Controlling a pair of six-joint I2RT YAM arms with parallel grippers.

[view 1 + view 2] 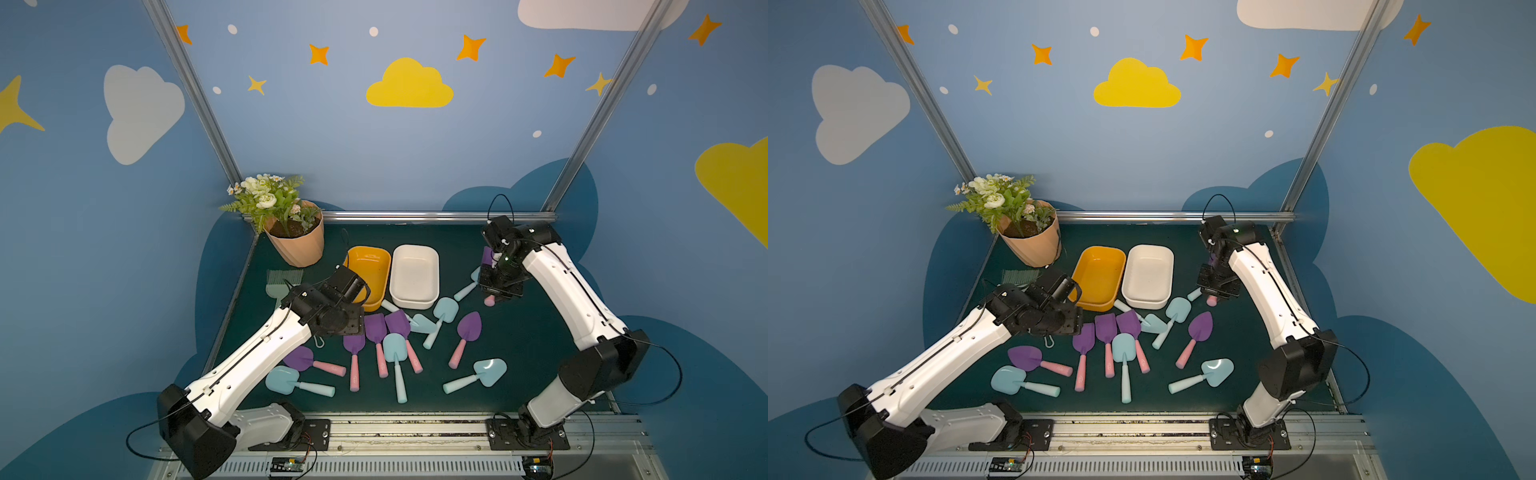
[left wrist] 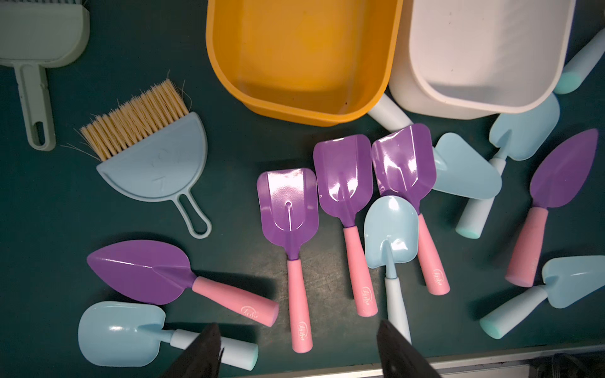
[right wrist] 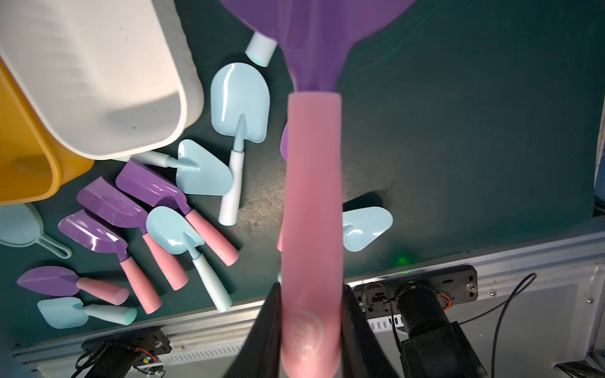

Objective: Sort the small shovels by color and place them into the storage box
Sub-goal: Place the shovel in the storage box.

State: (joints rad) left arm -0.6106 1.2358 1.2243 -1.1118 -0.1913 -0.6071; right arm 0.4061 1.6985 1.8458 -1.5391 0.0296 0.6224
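My right gripper (image 3: 311, 327) is shut on the pink handle of a purple small shovel (image 3: 312, 183), held to the right of the white storage box (image 1: 415, 270). In a top view that shovel's pink handle end (image 1: 489, 300) pokes out below the wrist. The yellow-orange storage box (image 1: 365, 250) stands beside the white one, and both are empty. Several purple (image 1: 469, 326) and pale blue small shovels (image 1: 492, 370) lie scattered on the green mat in front of the boxes. My left gripper (image 2: 299, 343) hangs open above the handles of the left-hand small shovels (image 2: 288, 209), holding nothing.
A peach flowerpot (image 1: 297, 245) with flowers stands at the back left. Beside it lies a grey-green brush (image 1: 279, 282). A light blue piece with tan bristles and a loop handle (image 2: 157, 170) lies under my left wrist. A metal rail (image 1: 395, 424) bounds the mat's front edge.
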